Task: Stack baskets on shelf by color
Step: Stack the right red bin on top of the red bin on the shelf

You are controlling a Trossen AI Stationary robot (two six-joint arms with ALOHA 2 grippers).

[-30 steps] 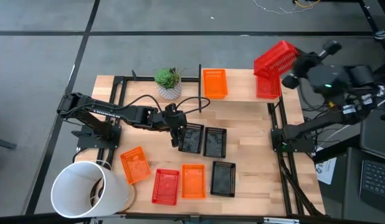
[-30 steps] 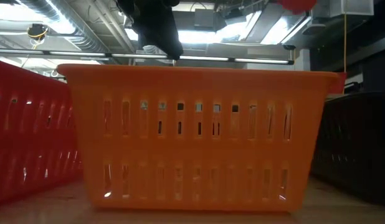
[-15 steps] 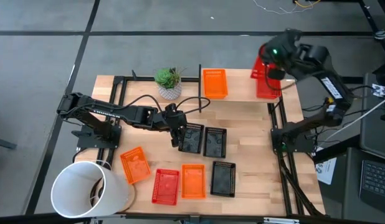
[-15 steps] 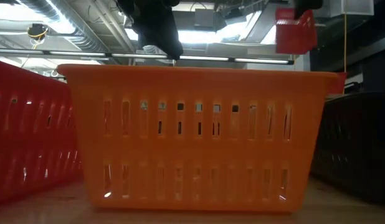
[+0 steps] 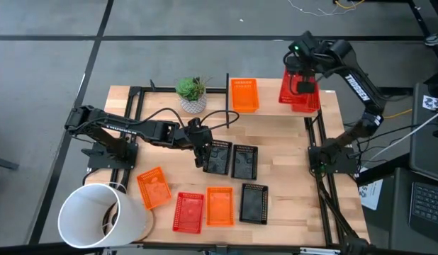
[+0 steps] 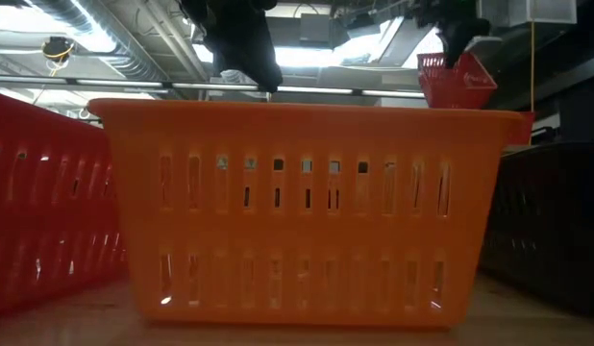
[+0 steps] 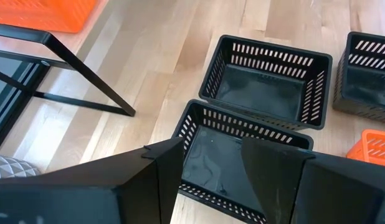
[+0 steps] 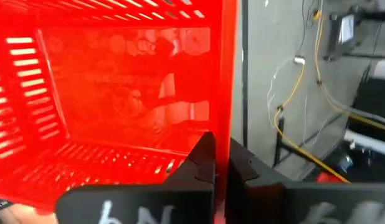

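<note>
Nearest the front edge of the surface lies a row of loose baskets: a tilted orange basket, a red basket, another orange one and a black basket, all empty, with a big white bucket at the corner. Behind them two more black baskets sit side by side, also empty. The left gripper hangs over the nearer one, its fingers spread either side of the wall, gripping nothing yet.

These mesh trays look light and fairly stiff but a little springy; a thin side wall is the natural place to pinch, and a one-wall hold will likely let a tray swing.

Farthest back, the shelf carries an orange basket beside a plant pot. The right gripper has its fingers clamped on the wall of a red basket, holding it just above another red one on the shelf's right end.
</note>
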